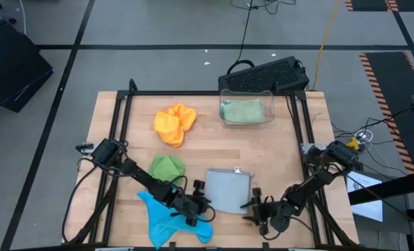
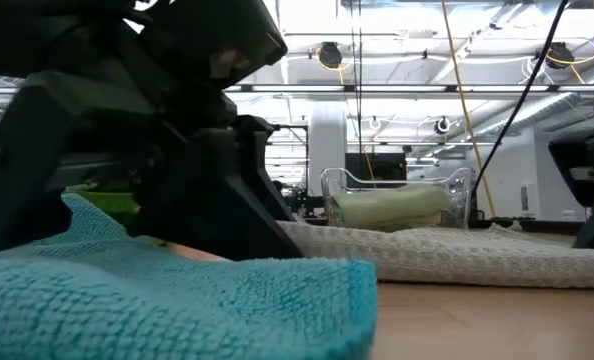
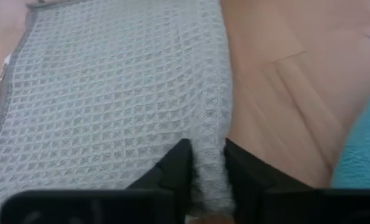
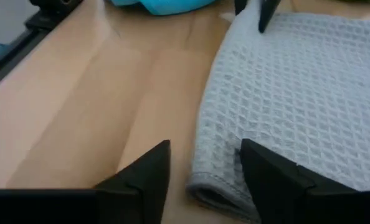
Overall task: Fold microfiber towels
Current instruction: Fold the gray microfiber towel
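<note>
Microfiber towels lie spread over the wooden counter point(image 1: 277, 150), and the grey towel point(image 1: 229, 189) near the front edge is the one being worked, so I place everything else from it. Farthest to its left, the blue towel point(image 1: 171, 217) sits crumpled at the front edge, with the left arm lying across it. A little farther back on that same side is the bright green towel point(image 1: 167, 167), bunched into a lump, and behind that, well away from the grey one, the orange towel point(image 1: 175, 124) sits in a loose heap. The left tool point(image 1: 203, 199) is at the grey towel's left front corner; in its wrist view the two dark fingers point(image 3: 172, 174) stand close together with a raised ridge of the grey weave pinched between them. The grey towel itself lies flat and roughly square, a small white tag point(image 1: 238, 170) showing at its back edge. Straight behind it, at the back of the counter, a clear plastic bin point(image 1: 247, 110) holds a pale green towel point(image 1: 242, 109). On the grey towel's right front corner is the right tool point(image 1: 256, 204), its fingers apart and straddling the hem, one over bare wood and one over the cloth.
</note>
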